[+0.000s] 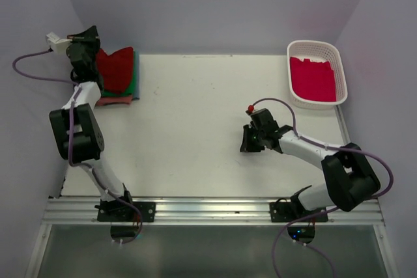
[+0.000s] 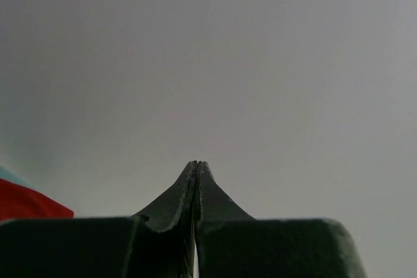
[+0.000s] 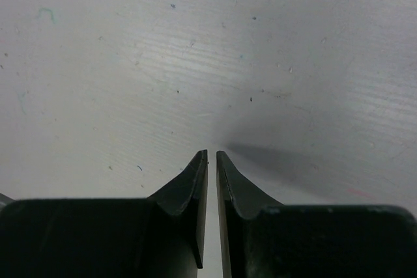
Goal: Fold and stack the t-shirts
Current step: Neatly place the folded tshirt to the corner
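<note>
A stack of folded t-shirts lies at the table's far left corner, with a dark red t-shirt (image 1: 115, 69) on top and green (image 1: 132, 86) and salmon-pink (image 1: 116, 100) edges showing below. In the left wrist view only a corner of the red cloth (image 2: 29, 204) shows. My left gripper (image 1: 90, 32) (image 2: 197, 163) is raised beside the stack, shut and empty, facing the wall. A crimson-pink t-shirt (image 1: 313, 79) lies in the white basket (image 1: 339, 56). My right gripper (image 1: 249, 141) (image 3: 212, 154) hovers low over bare table, its jaws a narrow slit apart with nothing between them.
The basket stands at the table's far right corner. Grey walls close in the left, back and right sides. A metal rail (image 1: 208, 209) with both arm bases runs along the near edge. A purple cable (image 1: 32, 69) loops off the left wrist.
</note>
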{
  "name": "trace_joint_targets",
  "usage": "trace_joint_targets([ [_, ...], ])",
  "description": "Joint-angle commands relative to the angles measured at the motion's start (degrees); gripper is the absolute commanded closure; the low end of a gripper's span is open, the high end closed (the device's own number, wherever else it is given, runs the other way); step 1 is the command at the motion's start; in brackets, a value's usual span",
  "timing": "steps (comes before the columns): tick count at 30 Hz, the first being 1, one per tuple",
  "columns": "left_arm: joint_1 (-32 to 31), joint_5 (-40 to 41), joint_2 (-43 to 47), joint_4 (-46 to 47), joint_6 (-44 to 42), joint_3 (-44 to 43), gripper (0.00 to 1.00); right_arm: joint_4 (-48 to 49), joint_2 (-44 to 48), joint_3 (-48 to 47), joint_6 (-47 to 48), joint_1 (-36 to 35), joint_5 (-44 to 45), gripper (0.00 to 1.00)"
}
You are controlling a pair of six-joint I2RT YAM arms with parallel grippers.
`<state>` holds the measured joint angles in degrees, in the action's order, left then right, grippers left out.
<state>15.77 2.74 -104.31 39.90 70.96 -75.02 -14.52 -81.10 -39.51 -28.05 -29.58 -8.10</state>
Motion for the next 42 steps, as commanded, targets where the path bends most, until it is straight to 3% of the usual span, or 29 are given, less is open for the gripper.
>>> trace_joint_targets([
  [1, 0.93, -2.38, -12.09, -6.12, -3.64, -10.30, 1.00, 1.61, 3.66, 1.89, -1.30, -0.30, -1.57, 0.86],
  [7, 1.72, -5.46, -23.90, -11.07, 0.31, -3.65, 1.00, -1.55, 7.96, 0.84, -1.22, -0.39, -0.78, 0.85],
  [13, 2.16, -13.19, -30.50, -5.20, 4.28, 0.76, 1.00, -4.28, 11.57, -1.53, -0.60, -0.39, -0.25, 0.76],
  [18, 2.42, -19.78, -24.91, 1.57, 1.90, -4.94, 1.00, -4.72, 15.17, -2.33, 0.36, -0.30, 2.03, 0.61],
  [19, 2.68, -21.01, -23.32, 6.89, 2.34, -5.30, 1.00, -4.81, 15.70, -2.50, 0.45, -0.30, 3.77, 0.56],
  [20, 2.69, -23.72, -21.74, 10.16, 2.78, -5.57, 0.95, -4.90, 15.97, -3.20, 0.72, -0.39, 4.57, 0.54],
  [21, 2.69, -24.79, -17.98, 12.55, 2.96, -6.09, 0.82, -5.07, 16.23, -3.56, 1.07, -0.30, 5.28, 0.50],
  [22, 2.60, -26.11, -15.86, 14.83, 2.09, -6.27, 0.04, -5.68, 16.32, -4.08, 1.24, -0.39, 5.63, 0.46],
  [23, 2.25, -28.99, -13.57, 15.20, 0.95, -6.45, 0.00, -5.95, 16.32, -4.52, 1.42, -0.39, 6.94, 0.40],
  [29, -4.33, -37.71, 6.73, 13.02, -14.59, 6.10, 0.00, -7.71, 16.24, -7.51, 3.00, -0.39, 9.33, 0.27],
  [32, -11.79, -40.62, 15.35, 1.28, -28.29, 12.87, 0.00, -7.36, 16.59, -7.69, 3.71, -0.30, 9.41, 0.26],
  [33, -16.60, -37.23, 19.20, -4.07, -31.72, 15.41, 0.00, -7.45, 16.59, -7.78, 3.62, -0.39, 10.11, 0.17],
  [34, -19.61, -34.76, 20.71, -11.87, -36.63, 17.09, 0.00, -7.97, 16.68, -7.78, 3.62, -0.30, 10.21, 0.16],
  [36, -25.84, -30.01, 23.96, -16.59, -39.83, 21.91, 0.00, -9.11, 16.50, -8.04, 3.97, -0.39, 10.82, 0.15],
  [39, -30.25, -23.06, 28.79, -26.86, -42.91, 28.42, 0.00, -10.17, 17.11, -7.78, 4.32, -0.39, 11.44, 0.15],
  [42, -33.42, -17.25, 34.59, -31.45, -45.64, 34.65, 0.00, -10.35, 18.34, -6.81, 4.50, -0.39, 12.14, 0.14],
])
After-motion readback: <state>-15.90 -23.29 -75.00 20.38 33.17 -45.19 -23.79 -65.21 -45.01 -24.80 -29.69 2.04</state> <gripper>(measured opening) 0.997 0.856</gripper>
